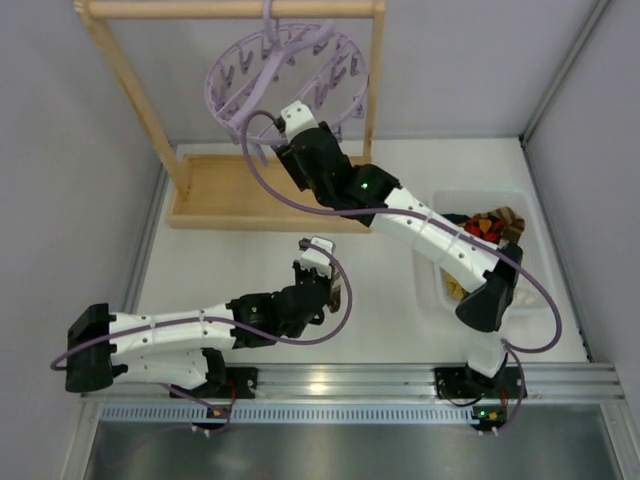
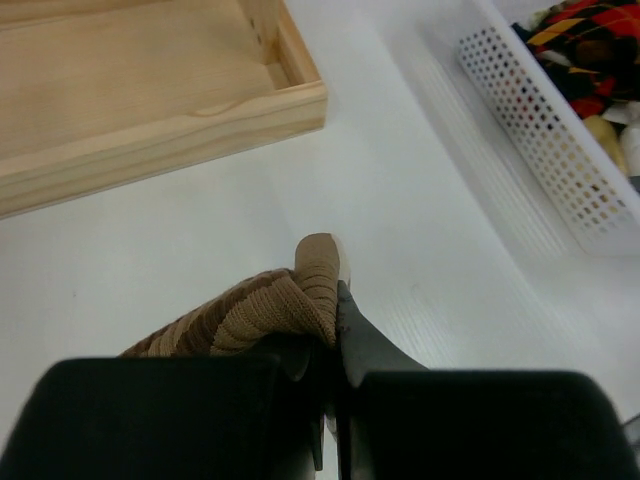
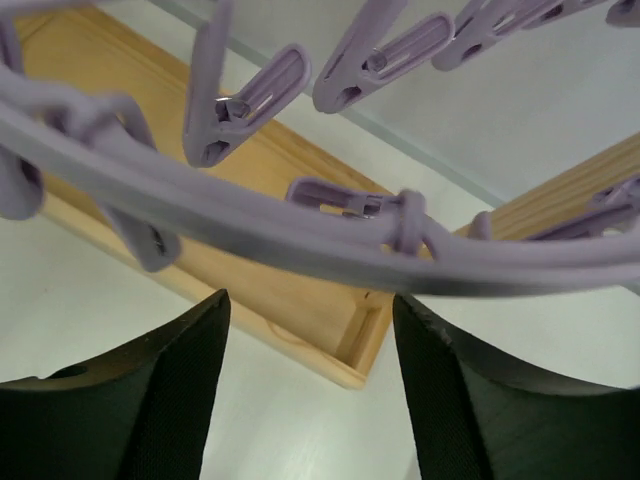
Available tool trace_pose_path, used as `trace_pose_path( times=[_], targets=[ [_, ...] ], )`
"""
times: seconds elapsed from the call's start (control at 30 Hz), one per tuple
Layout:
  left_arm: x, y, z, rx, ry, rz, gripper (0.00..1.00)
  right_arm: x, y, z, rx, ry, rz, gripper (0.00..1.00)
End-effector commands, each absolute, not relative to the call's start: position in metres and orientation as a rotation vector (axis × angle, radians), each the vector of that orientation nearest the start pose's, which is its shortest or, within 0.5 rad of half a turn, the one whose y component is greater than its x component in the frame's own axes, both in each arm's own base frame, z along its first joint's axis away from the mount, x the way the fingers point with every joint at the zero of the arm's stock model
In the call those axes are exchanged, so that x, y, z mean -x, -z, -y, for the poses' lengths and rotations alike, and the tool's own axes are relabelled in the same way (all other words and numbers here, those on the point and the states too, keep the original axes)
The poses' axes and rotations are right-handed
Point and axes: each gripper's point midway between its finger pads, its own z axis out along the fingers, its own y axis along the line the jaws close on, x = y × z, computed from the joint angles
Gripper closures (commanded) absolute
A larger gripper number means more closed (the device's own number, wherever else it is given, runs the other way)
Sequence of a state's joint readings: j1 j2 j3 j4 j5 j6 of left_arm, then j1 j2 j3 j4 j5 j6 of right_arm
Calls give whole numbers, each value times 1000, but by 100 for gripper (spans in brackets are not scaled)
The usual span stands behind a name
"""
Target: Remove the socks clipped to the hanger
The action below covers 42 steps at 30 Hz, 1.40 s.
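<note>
On my overhead feed the left gripper (image 1: pixel 320 268) sits low over the table (image 1: pixel 400 310), just in front of the wooden rack (image 1: pixel 230 192). Its wrist camera shows the fingers pressed together on the brown-and-cream striped sock (image 2: pixel 262 312). The sock's toe pokes past the fingertips and the rest bunches back along the left finger. The right arm reaches up and away from me, and the right gripper (image 1: pixel 291 118) is at the lower edge of the hanger (image 1: pixel 262 76). The lilac ring hangs by its hook from the rack's top bar. From the right wrist I look up between two fingers (image 3: pixel 185 395) standing well apart with nothing between them. The ring (image 3: pixel 250 228) curves across just above the fingertips, and the clip pegs (image 3: pixel 245 105) dangle beyond it. Off to my right the white basket (image 1: pixel 540 290) holds a pile of socks (image 1: pixel 488 226), the black argyle one (image 2: pixel 590 35) with red-orange diamonds on top.
</note>
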<state>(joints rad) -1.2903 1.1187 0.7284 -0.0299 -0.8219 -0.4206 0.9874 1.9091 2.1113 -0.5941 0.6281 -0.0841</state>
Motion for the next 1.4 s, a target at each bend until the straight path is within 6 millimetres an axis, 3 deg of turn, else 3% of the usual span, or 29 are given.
trace_pose_path(
  times=[0.0,0.07,0.17,0.27,0.3,0.37,0.47,0.57,0.6,0.67,0.7,0.73,0.8,0.83,0.87,0.9,0.93,0.97,1.0,1.03,1.07,1.1,1.13,1.17,1.2,1.23,1.27,1.3,1.37],
  targets=[
    [-187,-217,297,-329,562,-1821,100,-338,-416,-345,494,-176,-1701,35],
    [-179,-220,303,-373,624,-1819,100,-325,-411,-335,520,-205,-1729,22],
    [-171,-223,307,-402,680,-1819,100,-295,-407,-316,543,-304,-1770,16],
    [-165,-231,310,-419,735,-1809,100,-267,-399,-283,545,-339,-1785,9],
    [-161,-235,313,-435,770,-1803,100,-257,-397,-258,499,-328,-1786,8],
    [-156,-242,317,-453,812,-1795,100,-248,-391,-230,442,-304,-1790,6],
    [-147,-253,331,-506,887,-1786,100,-224,-364,-160,280,-239,-1798,2],
    [-143,-262,347,-544,924,-1782,100,-213,-341,-121,159,-181,-1822,1],
    [-144,-263,352,-555,921,-1780,100,-206,-329,-100,94,-149,-1830,0],
    [-147,-270,368,-573,925,-1774,100,-199,-321,-81,35,-129,-1832,0],
    [-149,-285,376,-574,936,-1748,100,-192,-318,-67,-10,-129,-1825,0],
    [-152,-276,389,-602,914,-1768,100,-189,-318,-62,-29,-132,-1821,1],
    [-156,-279,405,-654,898,-1751,100,-184,-322,-46,-84,-132,-1795,0],
    [-160,-296,417,-649,916,-1725,100,-181,-318,-39,-92,-103,-1806,0],
    [-160,-283,435,-710,928,-1748,100,-180,-319,-32,-119,-88,-1801,0],
    [-172,-281,442,-710,929,-1756,100,-177,-326,-20,-181,-80,-1775,0],
    [-179,-300,452,-704,961,-1722,100,-175,-329,-14,-204,-69,-1766,0],
    [-188,-285,466,-729,942,-1747,100,-173,-330,-6,-222,-54,-1760,1],
    [-196,-286,472,-756,953,-1739,100,-169,-337,5,-265,-62,-1731,1],
    [-201,-306,483,-762,990,-1694,100,-166,-340,9,-280,-72,-1719,1],
    [-205,-307,493,-784,1011,-1686,100,-163,-346,15,-293,-86,-1704,0],
    [-207,-291,508,-855,1062,-1705,100,-159,-349,22,-306,-102,-1687,1],
    [-212,-311,521,-859,1108,-1657,100,-156,-351,26,-312,-113,-1676,1],
    [-213,-312,530,-891,1145,-1643,100,-155,-353,29,-315,-121,-1670,0],
    [-225,-310,547,-910,1173,-1631,100,-151,-356,34,-317,-133,-1659,1],
    [-219,-310,557,-967,1238,-1608,100,-149,-358,37,-321,-138,-1656,0],
    [-226,-309,563,-973,1258,-1601,100,-146,-361,43,-327,-136,-1652,0],
    [-235,-300,580,-979,1284,-1605,100,-144,-363,46,-326,-133,-1651,1],
    [-241,-293,593,-1014,1359,-1596,100,-140,-369,51,-335,-145,-1643,1]
  ],
)
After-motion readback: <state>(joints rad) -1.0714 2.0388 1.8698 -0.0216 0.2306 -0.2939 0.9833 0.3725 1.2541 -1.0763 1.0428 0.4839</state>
